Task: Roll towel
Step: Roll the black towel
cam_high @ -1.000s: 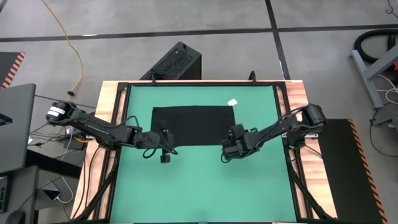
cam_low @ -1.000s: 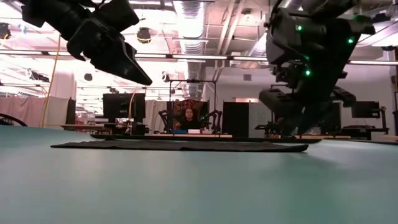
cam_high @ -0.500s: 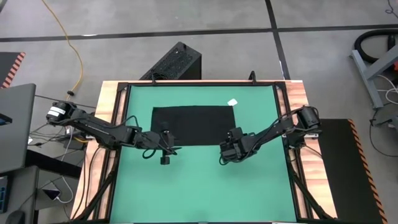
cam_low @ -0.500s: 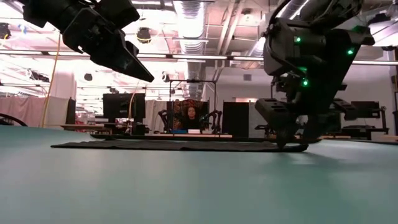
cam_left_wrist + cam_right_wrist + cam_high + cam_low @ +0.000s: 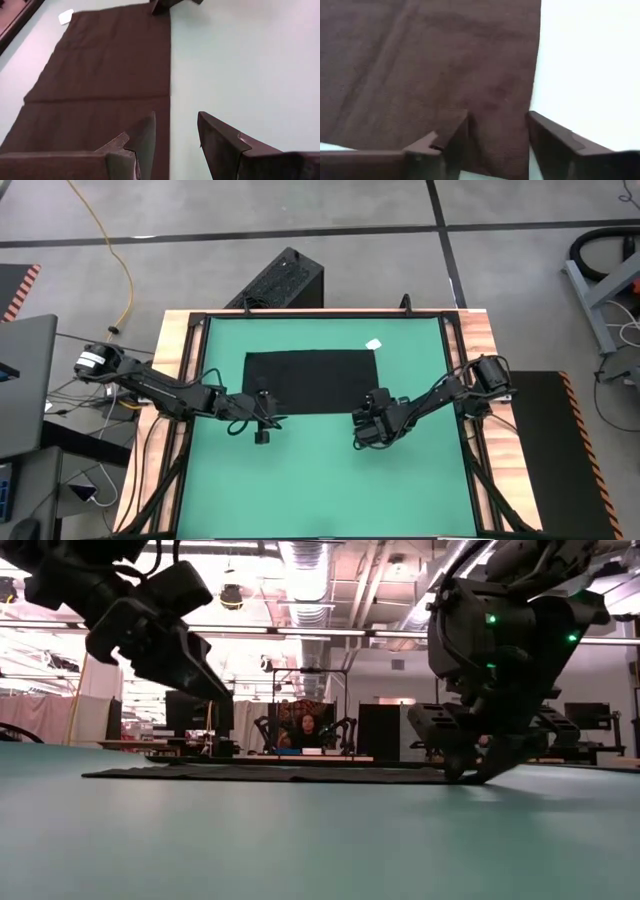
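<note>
The black towel lies flat and spread out on the green table, with its white tag at the far right corner. It shows as a thin dark strip in the low view. My left gripper is open and hovers above the towel's near left corner; in the left wrist view its fingers straddle the towel's near edge. My right gripper is open and down at the near right corner, with its fingertips at the cloth. The towel fills most of the right wrist view.
A black ribbed box stands on the floor beyond the table's far edge. Wooden table rails run along both sides. A person sits at a desk far behind the table. Bare green mat lies in front of the towel.
My right gripper has come down from above the table to the towel's near right corner. My left gripper has dropped lower and nearer the near left corner. The towel has not moved.
</note>
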`<state>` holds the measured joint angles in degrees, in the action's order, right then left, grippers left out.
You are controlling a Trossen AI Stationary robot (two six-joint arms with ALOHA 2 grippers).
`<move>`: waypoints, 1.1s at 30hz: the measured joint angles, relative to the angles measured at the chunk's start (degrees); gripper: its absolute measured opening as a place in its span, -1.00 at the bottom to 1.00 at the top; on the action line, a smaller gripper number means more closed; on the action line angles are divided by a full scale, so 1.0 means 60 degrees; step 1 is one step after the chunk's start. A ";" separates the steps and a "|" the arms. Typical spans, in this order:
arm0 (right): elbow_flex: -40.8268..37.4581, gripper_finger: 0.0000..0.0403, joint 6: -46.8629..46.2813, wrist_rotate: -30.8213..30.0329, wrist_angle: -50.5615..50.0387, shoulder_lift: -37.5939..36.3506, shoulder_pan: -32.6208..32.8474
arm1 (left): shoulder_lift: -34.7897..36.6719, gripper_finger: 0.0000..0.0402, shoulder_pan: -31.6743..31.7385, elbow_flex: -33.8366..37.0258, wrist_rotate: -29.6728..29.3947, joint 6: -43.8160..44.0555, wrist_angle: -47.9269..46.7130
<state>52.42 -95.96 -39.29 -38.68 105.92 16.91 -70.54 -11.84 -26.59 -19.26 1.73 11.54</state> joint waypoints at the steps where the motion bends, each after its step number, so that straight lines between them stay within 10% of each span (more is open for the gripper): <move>1: -0.0009 -0.05 0.0000 0.0027 0.0012 -0.0001 -0.0001 | 0.0000 -0.31 0.0000 0.0043 -0.0015 0.0009 0.0031; 11: 0.0451 -0.92 0.0816 0.0062 -0.0338 0.0038 -0.0016 | 0.0004 -0.31 0.0000 0.0241 -0.0092 0.0093 0.0099; 23: 0.3290 -0.93 0.4452 -0.1325 -0.1249 0.0053 -0.0722 | 0.0004 -0.31 0.0000 0.0237 -0.0466 0.0181 -0.0477; 33: 0.4069 -0.94 0.9424 -0.1092 0.3313 0.0193 -0.1473 | 0.0032 -0.31 -0.0041 0.0237 -0.0875 0.0755 -0.1532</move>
<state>76.84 -39.42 -45.84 -18.80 107.08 8.07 -70.35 -12.08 -25.17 -24.51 6.26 2.35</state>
